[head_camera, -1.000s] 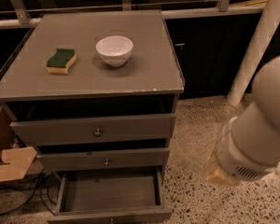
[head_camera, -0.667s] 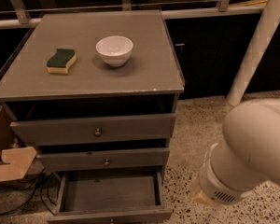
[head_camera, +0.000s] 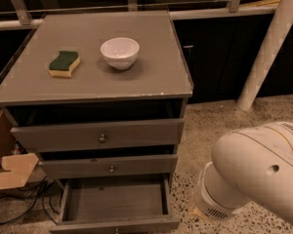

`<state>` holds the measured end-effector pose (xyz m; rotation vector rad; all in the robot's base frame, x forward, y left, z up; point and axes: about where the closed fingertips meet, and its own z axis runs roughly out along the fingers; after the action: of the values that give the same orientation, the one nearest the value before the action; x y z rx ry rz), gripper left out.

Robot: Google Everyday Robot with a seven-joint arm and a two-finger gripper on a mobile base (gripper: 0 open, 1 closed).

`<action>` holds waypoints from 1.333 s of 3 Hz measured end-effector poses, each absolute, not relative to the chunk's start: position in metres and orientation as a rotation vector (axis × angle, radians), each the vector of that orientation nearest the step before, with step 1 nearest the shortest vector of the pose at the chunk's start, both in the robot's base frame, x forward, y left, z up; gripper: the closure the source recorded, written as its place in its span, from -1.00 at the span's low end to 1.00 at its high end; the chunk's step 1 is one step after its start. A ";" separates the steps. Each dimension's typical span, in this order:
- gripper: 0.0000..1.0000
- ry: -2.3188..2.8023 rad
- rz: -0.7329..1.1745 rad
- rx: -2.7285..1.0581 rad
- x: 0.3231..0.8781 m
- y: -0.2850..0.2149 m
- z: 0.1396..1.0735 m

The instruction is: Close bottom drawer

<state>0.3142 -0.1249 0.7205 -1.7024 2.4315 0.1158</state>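
One bottom drawer (head_camera: 115, 202) stands open — gripper in view.

A: Is any text, label or number showing anywhere?
B: No, nothing readable is showing, neither on the grey cabinet (head_camera: 97, 82) nor on the cardboard (head_camera: 20, 177) at the left edge.
A: And the gripper?
B: It is sitting in frame. The white arm (head_camera: 256, 174), lower right, is showing too, bearing no legible marking.
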 end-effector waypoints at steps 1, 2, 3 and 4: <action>1.00 2.480 0.227 -1.651 0.292 -0.109 0.683; 1.00 2.525 0.269 -1.579 0.285 -0.089 0.636; 1.00 2.570 0.317 -1.526 0.284 -0.066 0.589; 1.00 2.637 0.373 -1.482 0.286 -0.041 0.535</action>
<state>0.2861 -0.0405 0.5354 -1.4822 2.6366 0.3727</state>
